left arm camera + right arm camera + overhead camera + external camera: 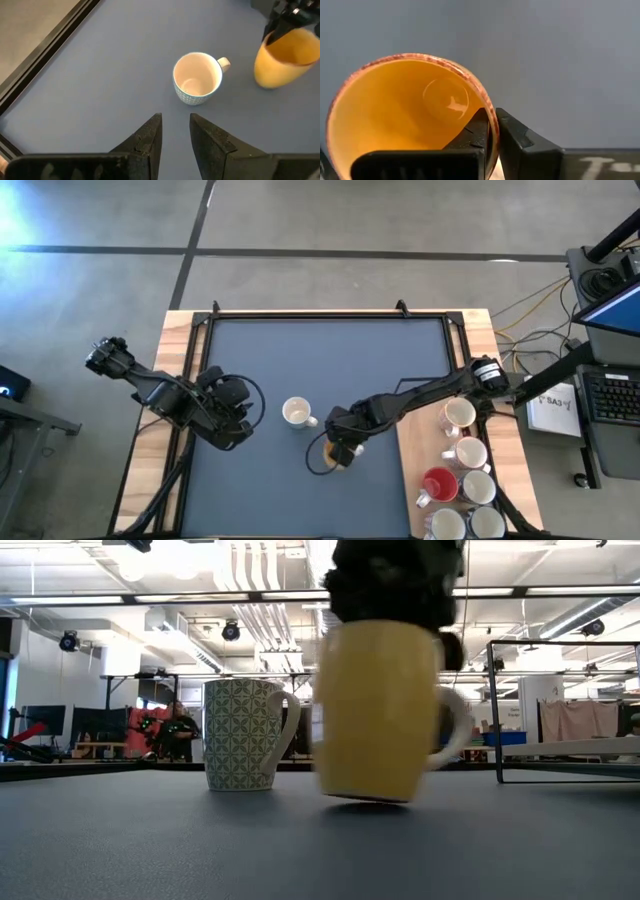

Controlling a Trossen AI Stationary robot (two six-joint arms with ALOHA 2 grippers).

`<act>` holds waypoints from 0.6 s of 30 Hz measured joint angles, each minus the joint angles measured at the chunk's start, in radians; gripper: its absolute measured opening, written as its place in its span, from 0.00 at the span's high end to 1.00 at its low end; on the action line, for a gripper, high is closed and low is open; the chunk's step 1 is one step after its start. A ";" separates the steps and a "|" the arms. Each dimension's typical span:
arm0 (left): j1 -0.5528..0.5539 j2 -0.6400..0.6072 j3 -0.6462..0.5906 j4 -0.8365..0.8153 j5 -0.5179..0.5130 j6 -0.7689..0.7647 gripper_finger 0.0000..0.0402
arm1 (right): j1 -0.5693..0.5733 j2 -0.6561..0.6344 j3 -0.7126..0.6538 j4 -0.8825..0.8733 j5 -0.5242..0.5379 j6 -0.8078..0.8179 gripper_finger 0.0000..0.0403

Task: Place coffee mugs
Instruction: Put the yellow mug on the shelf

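An orange mug [378, 710] hangs from my right gripper [343, 448] near the middle of the dark mat; it also shows in the left wrist view [285, 60]. A white mug with a green pattern [295, 413] stands upright on its base just to the left of it [245, 735]. My left gripper [175, 122] hovers over the mat's left part, narrowly open, pointing at the patterned mug [197, 79] and touching nothing. Several more mugs, one of them red [440, 485], stand on the wooden strip at the right. My right gripper [492, 125] pinches the orange mug's wall at the rim [487, 107], one finger [470, 137] inside the mug and one finger [520, 140] outside. It comes from above, pointing down. The mug hangs slightly tilted, handle [455, 730] toward the right; whether its base [365, 798] touches the mat I cannot tell.
A black frame rail [330, 315] borders the mat on its far and side edges. The wooden strip [415, 450] on the right carries the waiting mugs. Bare mat [330, 360] lies between the two centre mugs and the far rail. A keyboard and cables sit off the table's right.
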 joint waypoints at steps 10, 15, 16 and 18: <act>-0.002 0.000 0.000 0.000 -0.010 0.000 0.80 | 0.043 -0.094 0.028 -0.254 -0.010 0.063 0.97; -0.002 0.000 0.000 0.000 -0.027 -0.019 0.80 | 0.064 -0.170 0.028 -0.347 0.021 0.109 0.97; -0.002 0.000 0.000 0.000 -0.033 -0.025 0.80 | 0.069 -0.187 0.028 -0.366 0.030 0.120 0.97; -0.002 0.000 0.000 0.000 -0.035 -0.026 0.80 | 0.080 -0.219 0.025 -0.405 0.053 0.140 0.97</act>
